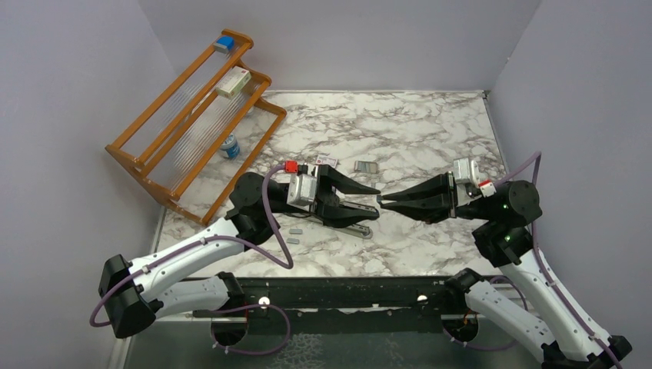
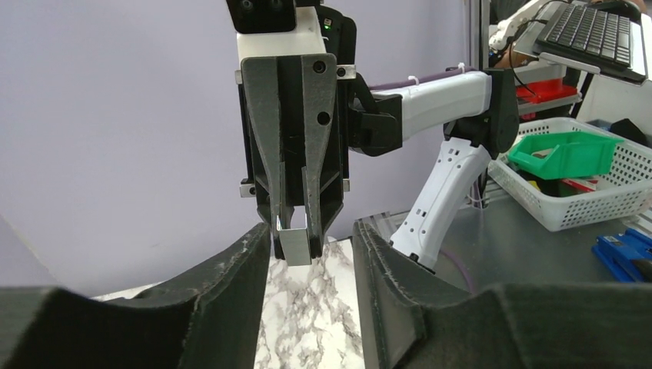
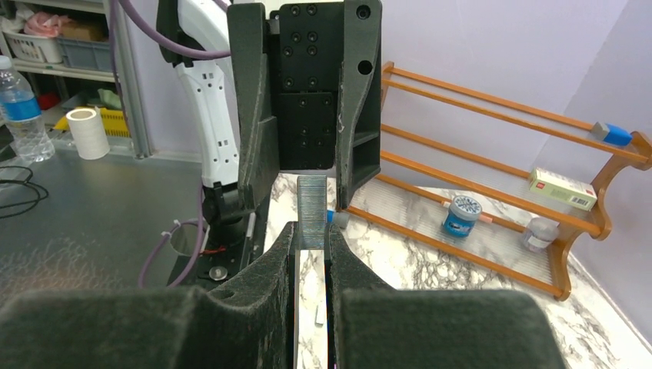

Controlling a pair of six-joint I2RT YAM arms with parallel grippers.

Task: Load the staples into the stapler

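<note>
Above the table's middle my two grippers meet tip to tip. My right gripper [image 1: 384, 201] is shut on a silver strip of staples [image 3: 311, 209], which sticks out past its fingertips. My left gripper [image 1: 377, 203] faces it, open, one finger on each side of the strip [image 2: 294, 244] without touching it. The grey stapler [image 1: 355, 229] lies on the marble under the left gripper, partly hidden by it. Loose staple strips [image 1: 297, 228] lie by the left wrist. A small red-and-white packet [image 1: 327, 161] and a grey tray [image 1: 366, 166] sit farther back.
A wooden rack [image 1: 192, 123] stands at the back left, holding a blue block [image 1: 224, 44], a white-and-red box [image 1: 233, 81] and a blue-lidded jar [image 1: 229, 146]. Purple walls close in the left, back and right sides.
</note>
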